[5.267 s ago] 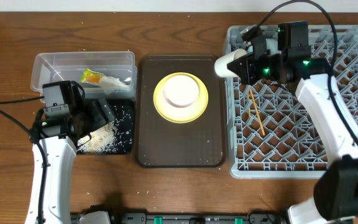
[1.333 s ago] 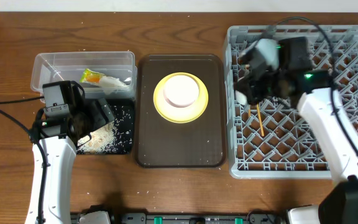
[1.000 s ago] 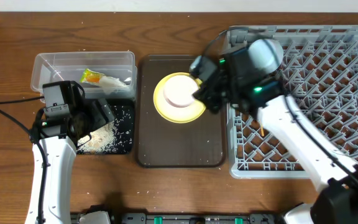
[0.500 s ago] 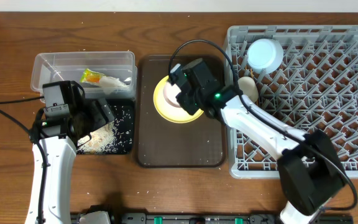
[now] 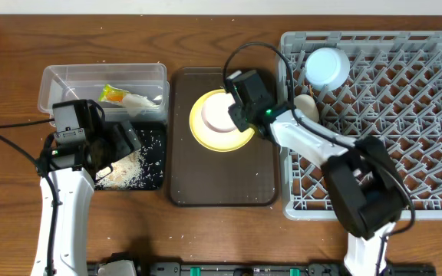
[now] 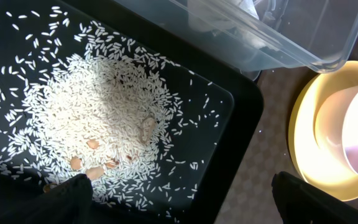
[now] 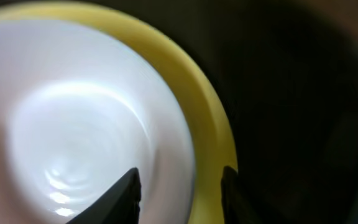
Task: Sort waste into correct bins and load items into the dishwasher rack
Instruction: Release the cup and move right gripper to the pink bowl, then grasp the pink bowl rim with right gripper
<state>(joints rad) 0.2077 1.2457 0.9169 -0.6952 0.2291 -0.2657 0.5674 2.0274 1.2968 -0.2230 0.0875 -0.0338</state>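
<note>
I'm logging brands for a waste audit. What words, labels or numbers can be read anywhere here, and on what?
No text can be read.
Snack wrapper in the clear tub: coloured print, too small to read.
Yellow plate, pink bowl, dishwasher rack, black tray: no markings show.

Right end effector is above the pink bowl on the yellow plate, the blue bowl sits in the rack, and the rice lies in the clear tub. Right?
Not the rice. The left wrist view shows it in the black tray, beside the clear tub. The rest holds: right end effector above the pink bowl on the yellow plate, blue bowl in the rack.
</note>
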